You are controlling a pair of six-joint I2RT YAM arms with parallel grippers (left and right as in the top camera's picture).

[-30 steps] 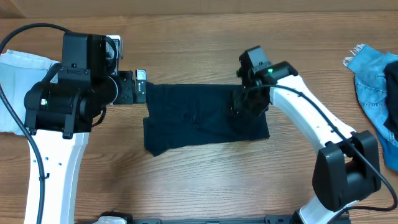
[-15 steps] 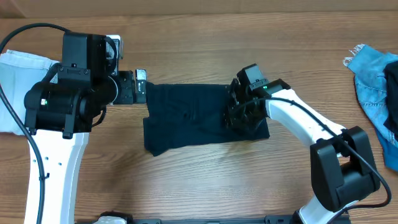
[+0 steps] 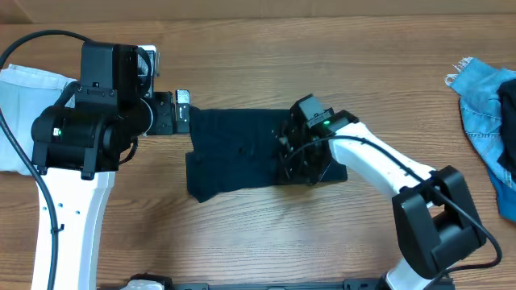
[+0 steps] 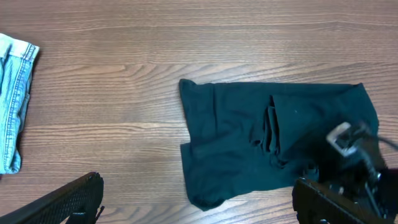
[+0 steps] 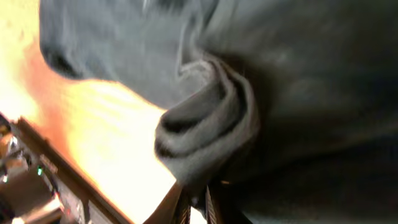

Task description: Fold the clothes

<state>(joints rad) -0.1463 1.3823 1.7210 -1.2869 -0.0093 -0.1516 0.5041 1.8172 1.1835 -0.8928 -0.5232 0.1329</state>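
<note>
Overhead: the navy garment (image 3: 234,153) lies flat mid-table, my right gripper (image 3: 297,157) down on its right end. Left wrist: my left gripper (image 4: 198,193) is spread wide, holding nothing. Right wrist: the jaws pinch a bunched fold. I judge the first fold is starting, so next I lay the held layer toward the front.

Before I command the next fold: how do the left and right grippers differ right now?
The left gripper is wide open and holds nothing; the right gripper is pinched shut on a bunched fold of the navy garment. The left sits off the garment's left edge; the right is down on its right part. Only the right is at the garment.
</note>
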